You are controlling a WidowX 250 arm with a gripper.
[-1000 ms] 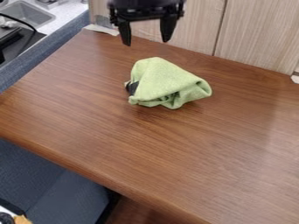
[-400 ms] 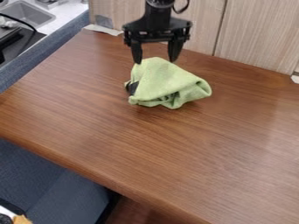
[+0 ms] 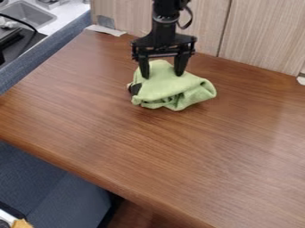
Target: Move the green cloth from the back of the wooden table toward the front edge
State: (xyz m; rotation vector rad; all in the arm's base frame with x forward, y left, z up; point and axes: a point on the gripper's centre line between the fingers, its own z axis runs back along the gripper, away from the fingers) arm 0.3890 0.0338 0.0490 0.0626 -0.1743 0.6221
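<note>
The black gripper (image 3: 162,76) points down at the upper part of a crumpled green cloth (image 3: 170,91), its fingers apart with cloth between and below them. The cloth lies bunched on the brown wooden table (image 3: 179,147), toward its back edge. A dark object (image 3: 135,88) peeks out at the cloth's left side, mostly covered; what it is cannot be told.
Light wood panels (image 3: 256,35) stand along the table's back edge. A metal sink (image 3: 30,14) and a black item (image 3: 15,42) are at the upper left. A blue-grey seat (image 3: 53,187) lies below the table's front left edge.
The gripper has come down and slightly right from the top edge to the cloth. The cloth's top is now a little pressed in and reshaped between the fingers.
</note>
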